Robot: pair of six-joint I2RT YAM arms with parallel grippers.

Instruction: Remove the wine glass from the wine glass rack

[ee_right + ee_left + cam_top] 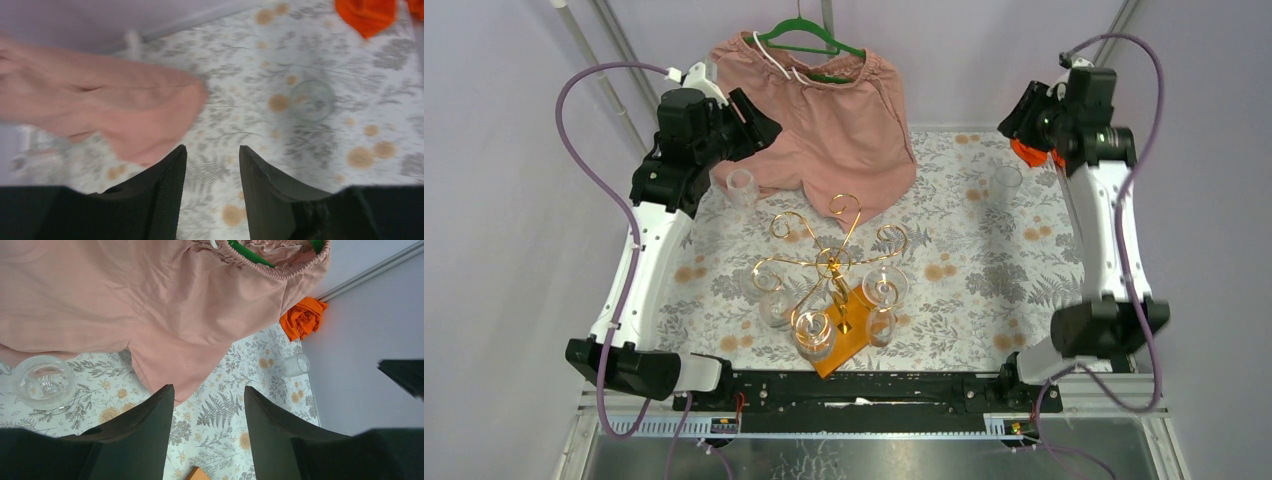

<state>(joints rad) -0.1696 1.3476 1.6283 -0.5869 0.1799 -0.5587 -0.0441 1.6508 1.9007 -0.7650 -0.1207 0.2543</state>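
Both pairs of jaws parted, empty, up by far corners; wine glass rack (832,262) near front edge of table (994,300)

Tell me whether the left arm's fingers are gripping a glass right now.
No, the left fingers stand apart with only tablecloth between them; a clear glass sits off to their side.

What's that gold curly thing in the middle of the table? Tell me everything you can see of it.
It is a wine glass rack of thin gold-coloured metal: a central post with curled scroll arms spreading outward. It stands upright in a rectangular orange-brown wooden base, turned cornerwise on the flowered tablecloth near the front edge. Clear glasses hang under its nearer arms; the farther arms look bare. Nothing else touches it.
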